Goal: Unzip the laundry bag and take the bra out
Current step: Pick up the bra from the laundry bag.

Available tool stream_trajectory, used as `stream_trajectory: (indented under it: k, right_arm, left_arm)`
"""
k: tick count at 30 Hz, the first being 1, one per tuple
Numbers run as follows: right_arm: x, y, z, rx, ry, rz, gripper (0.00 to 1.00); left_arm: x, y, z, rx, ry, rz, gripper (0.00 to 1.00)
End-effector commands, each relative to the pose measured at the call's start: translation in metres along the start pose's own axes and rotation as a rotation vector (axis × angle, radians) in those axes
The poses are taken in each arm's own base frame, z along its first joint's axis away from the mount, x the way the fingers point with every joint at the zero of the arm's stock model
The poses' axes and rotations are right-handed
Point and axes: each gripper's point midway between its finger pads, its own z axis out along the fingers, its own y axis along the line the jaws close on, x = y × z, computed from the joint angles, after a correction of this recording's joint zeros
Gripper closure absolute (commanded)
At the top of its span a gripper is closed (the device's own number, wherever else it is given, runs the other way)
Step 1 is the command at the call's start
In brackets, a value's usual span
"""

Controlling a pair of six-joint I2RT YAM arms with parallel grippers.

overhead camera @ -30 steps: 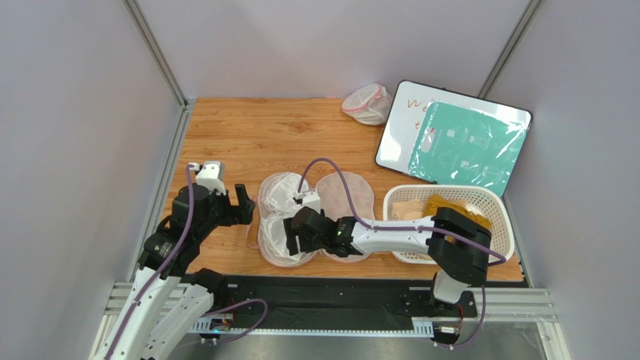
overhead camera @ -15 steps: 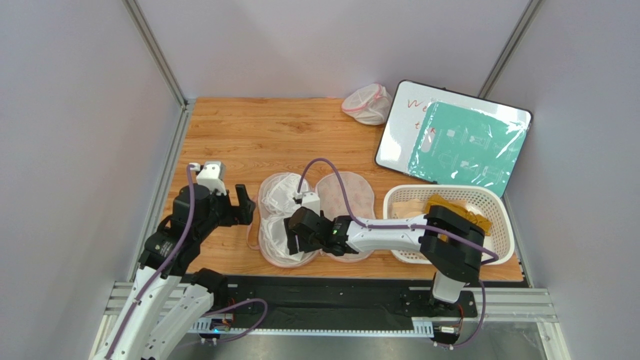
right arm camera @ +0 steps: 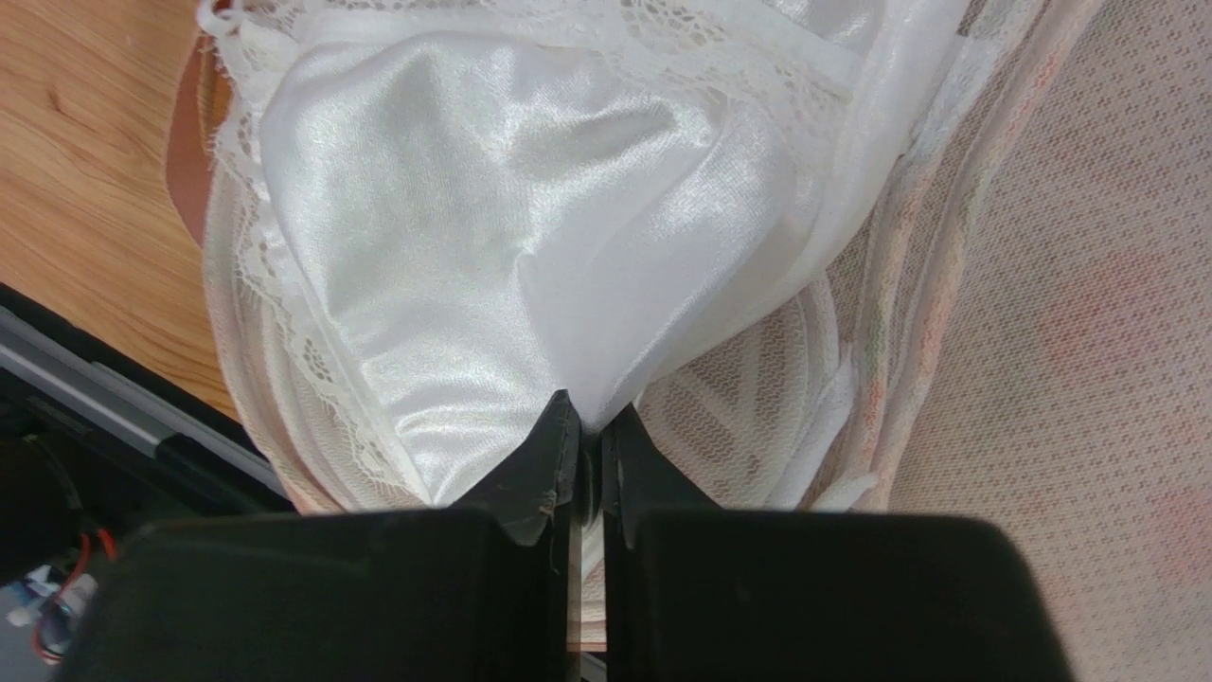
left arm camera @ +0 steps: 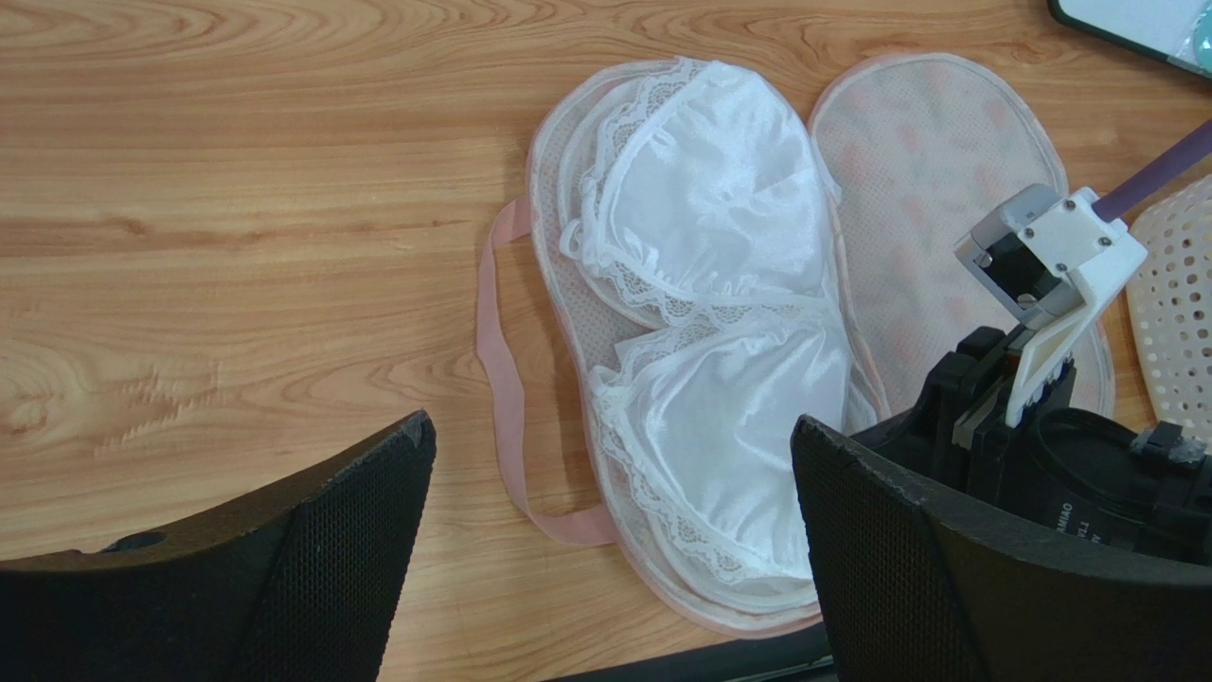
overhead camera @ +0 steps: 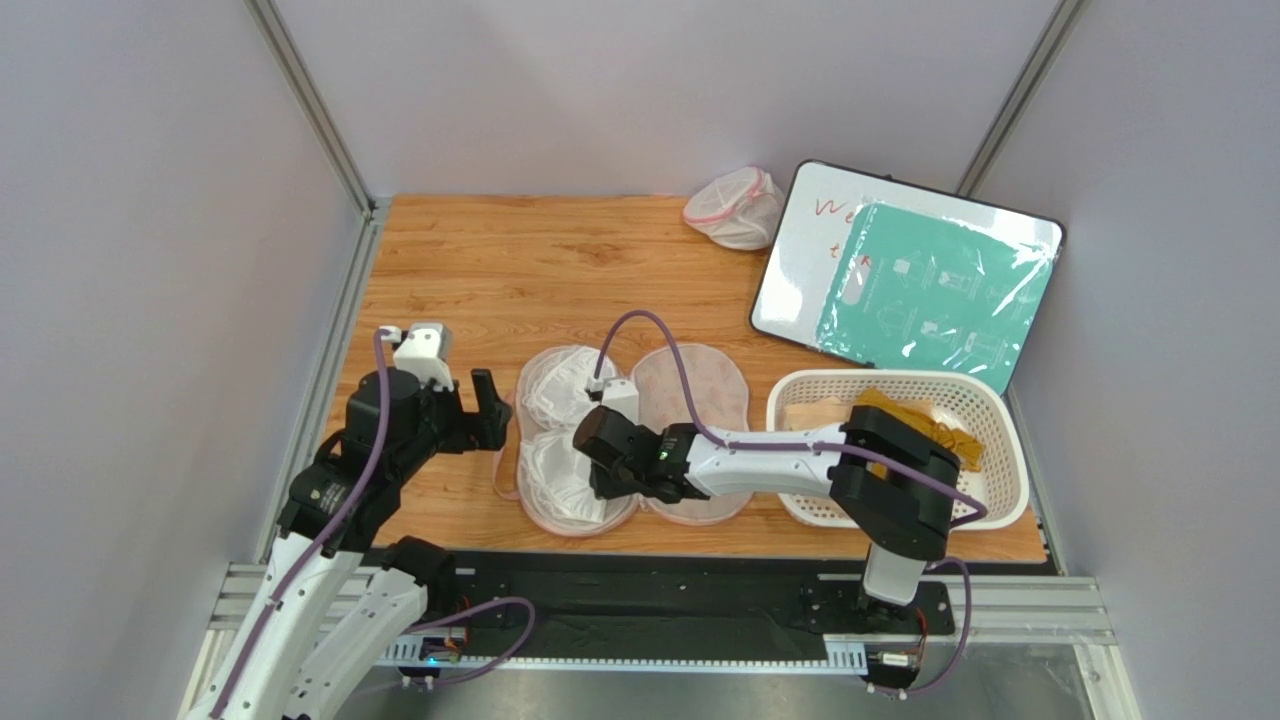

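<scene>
Right gripper (right arm camera: 576,426): fingers pressed together on a fold of the white satin bra (right arm camera: 470,213) — pinching it at the lower edge of a cup.
Left gripper (overhead camera: 478,405): fingers spread wide, holding nothing, just left of the bag over the wooden table (overhead camera: 451,270).
Laundry bag (left arm camera: 939,185): unzipped — spread flat in two halves near the table's front edge.
Bra position: in the bag's left half, both cups showing.
Basket (overhead camera: 812,381): white, just right of the bag.

White arms (overhead camera: 769,467), black joints (overhead camera: 899,501), purple cables (overhead camera: 646,318)
</scene>
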Motion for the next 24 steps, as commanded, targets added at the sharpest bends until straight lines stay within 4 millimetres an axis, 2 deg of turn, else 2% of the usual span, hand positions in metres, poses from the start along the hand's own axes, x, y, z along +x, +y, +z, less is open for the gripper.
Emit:
stream_trajectory:
  k: [1,5,13,17,24]
  right_arm:
    - [-0.033,0.025,-0.019,-0.052,-0.067,-0.013,1.00]
    - [-0.057,0.031,-0.038,-0.055,-0.132,-0.030,1.00]
    - [-0.106,0.032,-0.102,-0.068,-0.279,-0.073,1.00]
    - [-0.132,0.017,-0.133,-0.057,-0.358,-0.070,1.00]
    - [-0.165,-0.014,-0.182,-0.008,-0.475,-0.079,1.00]
  left_arm:
    - [0.001,0.000,0.001,0.004,-0.001,-0.001,0.00]
    - [0.000,0.000,0.001,0.004,-0.002,0.001,0.00]
    - [0.002,-0.001,0.002,0.008,0.008,0.003,0.00]
    - [0.002,-0.001,0.002,0.010,0.007,0.003,0.00]
    - [0.003,-0.002,0.003,0.013,0.013,0.003,0.00]
